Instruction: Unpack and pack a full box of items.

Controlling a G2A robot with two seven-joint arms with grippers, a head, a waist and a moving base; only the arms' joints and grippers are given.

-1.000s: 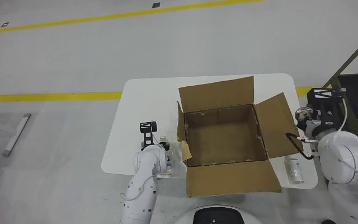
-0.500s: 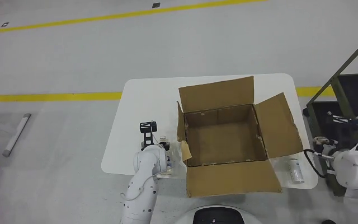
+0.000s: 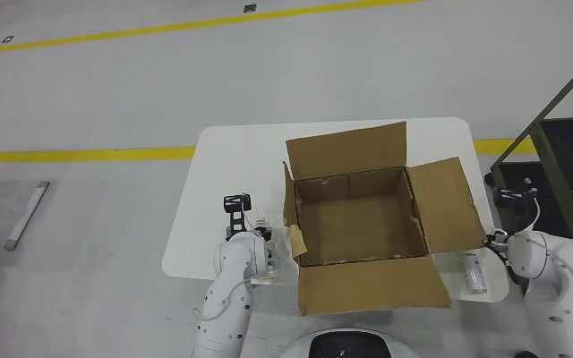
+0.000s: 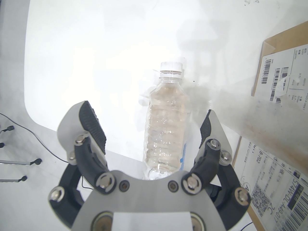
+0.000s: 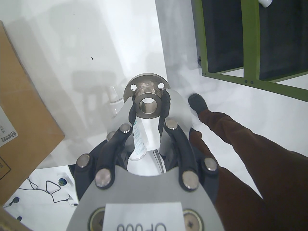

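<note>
An open, empty cardboard box [image 3: 345,150] stands in the middle of the white table [image 3: 233,170]. Beside the box's left wall a clear water bottle [image 4: 166,121] with a white cap lies on the table, between the spread fingers of my open left gripper [image 4: 150,126]. At the table's front right corner my right gripper [image 5: 149,104] is shut on a round metal flange fitting [image 5: 144,84], held just above the tabletop. A second, labelled bottle [image 3: 472,272] lies on the table under that gripper.
A green-framed rack [image 3: 546,152] stands off the table's right edge. A person's leg in brown trousers [image 5: 243,140] with a black shoe is on the floor next to the right gripper. The box's side flap [image 4: 276,111] hangs close to the left gripper.
My right arm swung from over the box's right flap out past the table's right edge, then came back a little toward the front right corner. The left arm has kept still.
</note>
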